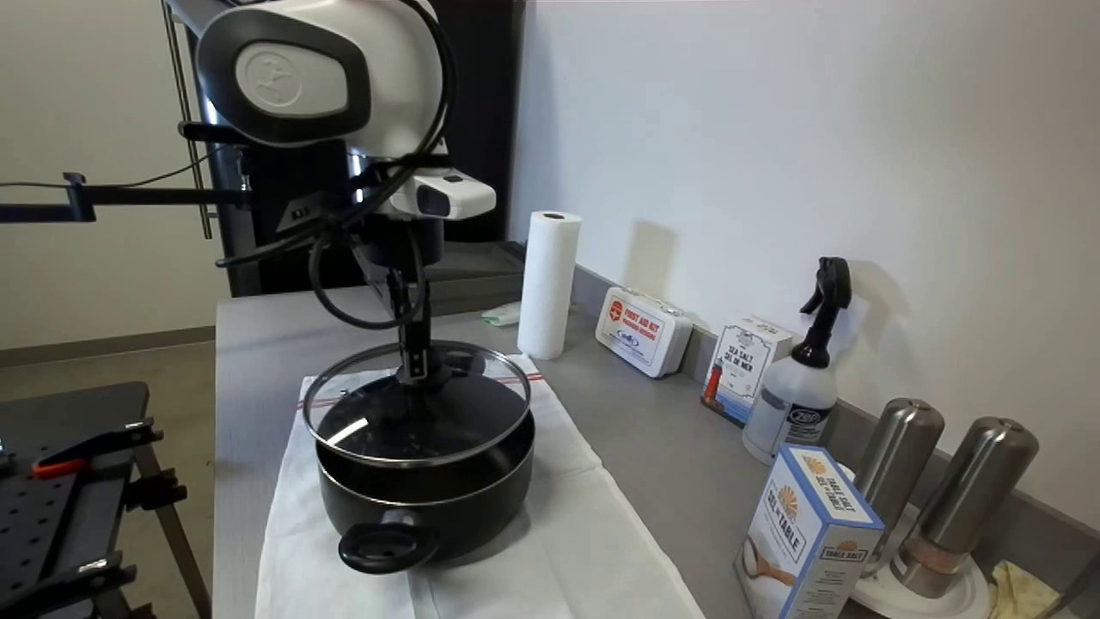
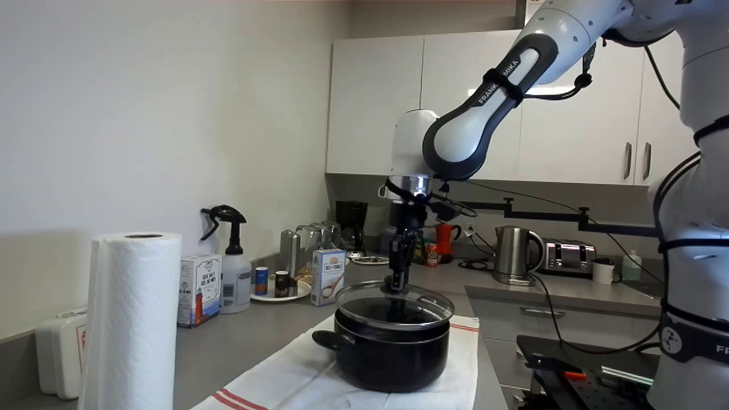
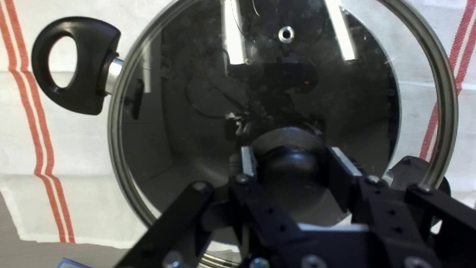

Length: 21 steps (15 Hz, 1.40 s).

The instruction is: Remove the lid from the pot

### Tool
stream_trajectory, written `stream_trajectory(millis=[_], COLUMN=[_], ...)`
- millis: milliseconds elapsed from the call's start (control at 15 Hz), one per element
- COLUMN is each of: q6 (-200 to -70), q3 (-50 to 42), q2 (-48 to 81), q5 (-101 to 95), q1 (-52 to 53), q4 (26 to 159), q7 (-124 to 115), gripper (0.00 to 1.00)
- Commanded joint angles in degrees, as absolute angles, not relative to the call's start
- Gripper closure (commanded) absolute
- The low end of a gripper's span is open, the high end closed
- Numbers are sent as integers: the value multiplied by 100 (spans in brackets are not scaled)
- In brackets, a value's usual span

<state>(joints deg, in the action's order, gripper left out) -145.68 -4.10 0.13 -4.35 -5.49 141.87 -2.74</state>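
The round glass lid (image 1: 481,413) has a metal rim and a black knob (image 3: 290,163). It hangs slightly tilted above the black pot (image 1: 464,524), with a gap to the pot's rim in an exterior view (image 2: 370,304). My gripper (image 1: 414,374) points down from above, its fingers on both sides of the knob, and holds the lid up. The pot also shows in an exterior view (image 2: 393,364), upright on a white towel. In the wrist view the lid (image 3: 186,93) covers most of the pot, and the gripper (image 3: 295,160) sits around the knob.
The white towel (image 1: 593,533) lies under the pot on the grey counter. Along the wall stand a paper towel roll (image 1: 550,284), a first aid kit (image 1: 640,331), a sea salt box (image 1: 743,370), a spray bottle (image 1: 791,404), a table salt box (image 1: 799,533) and steel mills (image 1: 967,494).
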Motion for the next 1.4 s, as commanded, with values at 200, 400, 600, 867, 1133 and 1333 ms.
stream_trajectory(millis=[200, 400, 600, 867, 1133, 1333], q6=[-14529, -14454, -14415, -14415, -14432, -14435], q3=[-156, 44, 269, 562, 815, 959], q2=[-581, -683, -728, -669, -524, -364], q5=[-704, -800, -868, -880, -927, -954], q1=[-252, -77, 127, 406, 644, 786], q4=[14555, 14620, 14667, 14683, 14645, 14565], q7=[-332, -324, -306, -284, -306, -299], gripper=[76, 76, 76, 76, 76, 76])
